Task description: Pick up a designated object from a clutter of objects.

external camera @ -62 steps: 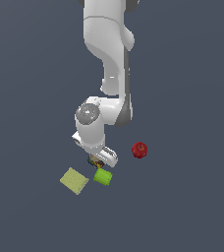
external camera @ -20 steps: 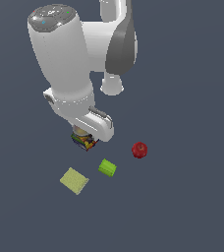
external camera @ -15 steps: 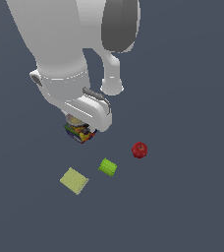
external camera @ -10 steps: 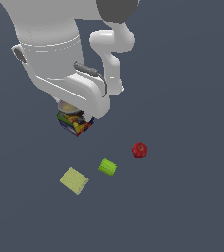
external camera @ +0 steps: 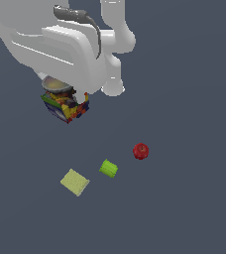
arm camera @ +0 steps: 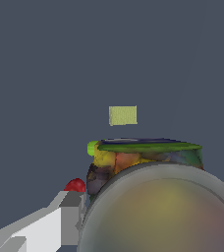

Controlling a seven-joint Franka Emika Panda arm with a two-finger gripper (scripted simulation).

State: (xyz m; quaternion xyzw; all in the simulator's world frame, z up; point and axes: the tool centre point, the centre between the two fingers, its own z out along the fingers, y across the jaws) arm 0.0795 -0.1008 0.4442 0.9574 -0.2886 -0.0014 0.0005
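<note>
Can [external camera: 65,103] with a grey top and multicoloured label hangs clenched in the gripper [external camera: 71,101] under the white arm [external camera: 60,44], lifted well clear of the grey floor [external camera: 184,198] in the exterior view. Below lie the yellow-green pad [external camera: 75,182], the green cylinder [external camera: 108,168] just right of it, and the red apple [external camera: 141,151] farther right.

In the wrist view the can [arm camera: 148,187] fills the foreground beside one grey finger [arm camera: 45,226]. The pad [arm camera: 123,115], a sliver of cylinder [arm camera: 92,147] and the apple [arm camera: 75,185] show beyond.
</note>
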